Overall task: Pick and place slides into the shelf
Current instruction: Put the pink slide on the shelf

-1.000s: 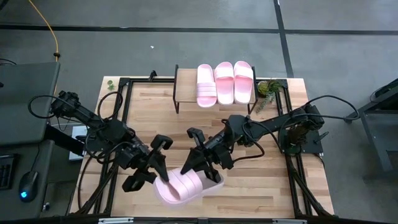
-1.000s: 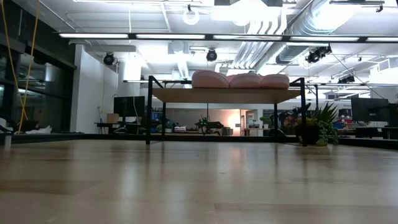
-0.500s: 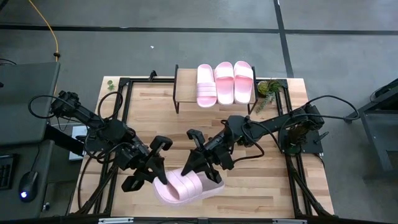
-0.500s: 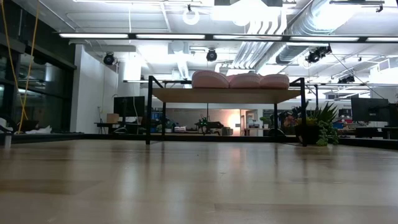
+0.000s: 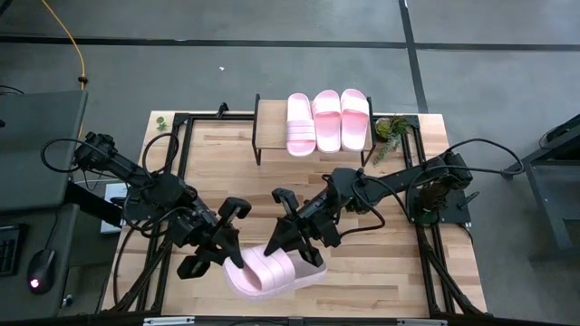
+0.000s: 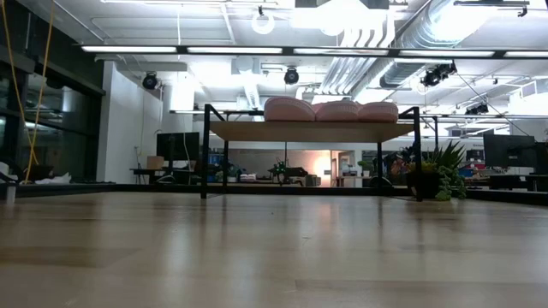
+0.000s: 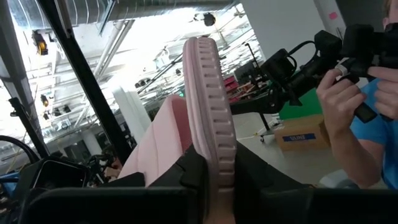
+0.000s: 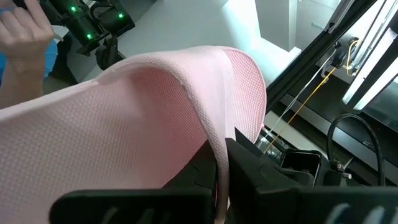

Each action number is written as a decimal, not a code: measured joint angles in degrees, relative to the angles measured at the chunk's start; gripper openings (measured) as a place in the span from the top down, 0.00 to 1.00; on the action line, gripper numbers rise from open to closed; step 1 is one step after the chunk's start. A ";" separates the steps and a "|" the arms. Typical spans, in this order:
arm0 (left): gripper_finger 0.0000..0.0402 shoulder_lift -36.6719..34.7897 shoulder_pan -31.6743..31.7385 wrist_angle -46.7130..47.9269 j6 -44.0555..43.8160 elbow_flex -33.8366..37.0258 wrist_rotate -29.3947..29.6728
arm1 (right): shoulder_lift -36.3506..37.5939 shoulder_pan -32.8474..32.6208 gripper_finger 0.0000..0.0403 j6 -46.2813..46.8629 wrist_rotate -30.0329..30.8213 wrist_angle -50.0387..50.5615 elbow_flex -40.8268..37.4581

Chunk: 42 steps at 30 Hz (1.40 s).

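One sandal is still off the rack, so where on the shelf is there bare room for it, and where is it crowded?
The shelf has one bare patch: its left end, between the black leg frame and the three slides packed side by side to the right end. The near table edge is bare; the left gripper and right gripper both hold the fourth slide high above it.

A cardboard box [image 7: 299,135] in the room behind carries a blue label, its lettering reading "ULINE"; nothing else bears legible text.
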<state>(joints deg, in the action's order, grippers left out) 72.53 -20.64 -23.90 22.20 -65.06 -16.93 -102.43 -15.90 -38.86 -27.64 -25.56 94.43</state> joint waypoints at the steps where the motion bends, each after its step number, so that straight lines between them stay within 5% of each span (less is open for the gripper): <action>1: 0.92 0.00 0.00 0.08 0.00 0.00 0.00 | 0.00 0.00 0.97 -0.02 0.03 0.06 0.00; 16: 0.92 -0.14 0.15 2.97 -0.13 0.00 3.06 | 0.16 0.01 0.68 0.02 2.25 1.27 0.00; 27: 0.92 -5.61 0.09 10.26 0.52 0.00 3.86 | 5.84 -2.35 0.67 -0.63 17.15 11.49 0.00; 42: 0.92 -12.15 0.04 23.55 3.39 -0.02 14.06 | 12.15 -5.27 0.67 2.92 41.47 29.01 0.00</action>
<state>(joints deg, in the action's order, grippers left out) 60.38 -20.60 -0.36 25.58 -65.08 -2.86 -90.29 -21.17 -35.94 13.83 3.46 94.43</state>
